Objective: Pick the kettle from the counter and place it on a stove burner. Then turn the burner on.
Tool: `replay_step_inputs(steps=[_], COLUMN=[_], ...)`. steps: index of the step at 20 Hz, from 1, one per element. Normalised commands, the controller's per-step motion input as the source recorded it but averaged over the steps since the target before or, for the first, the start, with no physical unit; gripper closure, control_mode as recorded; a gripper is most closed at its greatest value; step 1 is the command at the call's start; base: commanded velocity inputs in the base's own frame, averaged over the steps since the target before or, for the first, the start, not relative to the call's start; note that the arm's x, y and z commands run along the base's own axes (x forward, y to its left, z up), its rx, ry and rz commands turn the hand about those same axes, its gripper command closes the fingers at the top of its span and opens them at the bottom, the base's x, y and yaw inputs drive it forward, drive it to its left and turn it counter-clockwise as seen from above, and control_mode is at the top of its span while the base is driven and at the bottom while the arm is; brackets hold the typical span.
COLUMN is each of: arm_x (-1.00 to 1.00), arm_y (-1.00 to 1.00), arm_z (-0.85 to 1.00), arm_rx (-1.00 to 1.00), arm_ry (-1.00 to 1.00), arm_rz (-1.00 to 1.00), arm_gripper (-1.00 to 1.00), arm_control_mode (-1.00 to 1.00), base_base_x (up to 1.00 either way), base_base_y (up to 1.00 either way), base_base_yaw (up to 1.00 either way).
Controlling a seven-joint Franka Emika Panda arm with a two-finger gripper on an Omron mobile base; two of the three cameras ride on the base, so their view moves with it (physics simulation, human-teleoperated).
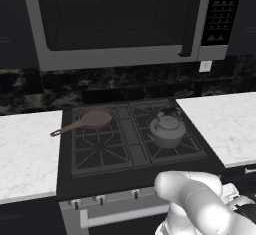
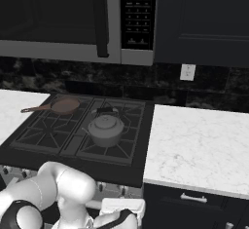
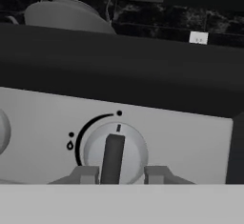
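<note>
Hand view shows the gripper (image 3: 122, 175) right in front of a round silver knob (image 3: 113, 154) on the stove's grey front panel (image 3: 43, 123). Knob has a dark bar, standing upright, its top towards a small dot mark above. The two finger tips (image 3: 85, 174) sit one on each side of the bar's lower end, close to it, with the bar between them; whether they really press on it I cannot tell, so pincer state is not sure. A curved black line w/ a flame mark runs around the knob's left side.

Kettle (image 1: 166, 129) is on the stove burner (image 1: 172, 146), the front right one of the cooktop, upright, lid on, dark handle over it. From right base view it sits near the counter (image 2: 199, 145), which lies just beside the cooktop. Brown frying pan (image 1: 92, 119) rests on the back left grate, handle pointing left. Microwave (image 1: 120, 19) hangs above.
</note>
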Motion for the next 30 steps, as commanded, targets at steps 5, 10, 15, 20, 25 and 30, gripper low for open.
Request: replay_step_inputs(steps=[5, 10, 15, 20, 25, 30], arm_x=[0.02, 0.14, 0.18, 0.24, 0.3, 0.27], arm_y=[0.0, 0.0, 0.0, 0.0, 0.0, 0.06], arm_z=[0.18, 0.27, 0.16, 0.15, 0.13, 0.07], arm_rx=[0.0, -0.07, -0.16, -0.19, -0.21, -0.21], arm_ry=[-0.02, -0.14, -0.3, -0.39, -0.39, -0.32], arm_rz=[0.0, 0.01, 0.1, 0.14, 0.14, 0.13], arm_gripper=[1.0, 1.0, 1.0, 1.0, 1.0, 1.0], arm_control_mode=[-1.0, -1.0, -1.0, -1.0, -1.0, -1.0], base_base_x=[0.0, 0.0, 0.0, 0.0, 0.0, 0.0], base_base_y=[0.0, 0.0, 0.0, 0.0, 0.0, 0.0], base_base_yaw=[0.0, 0.0, 0.0, 0.0, 0.0, 0.0])
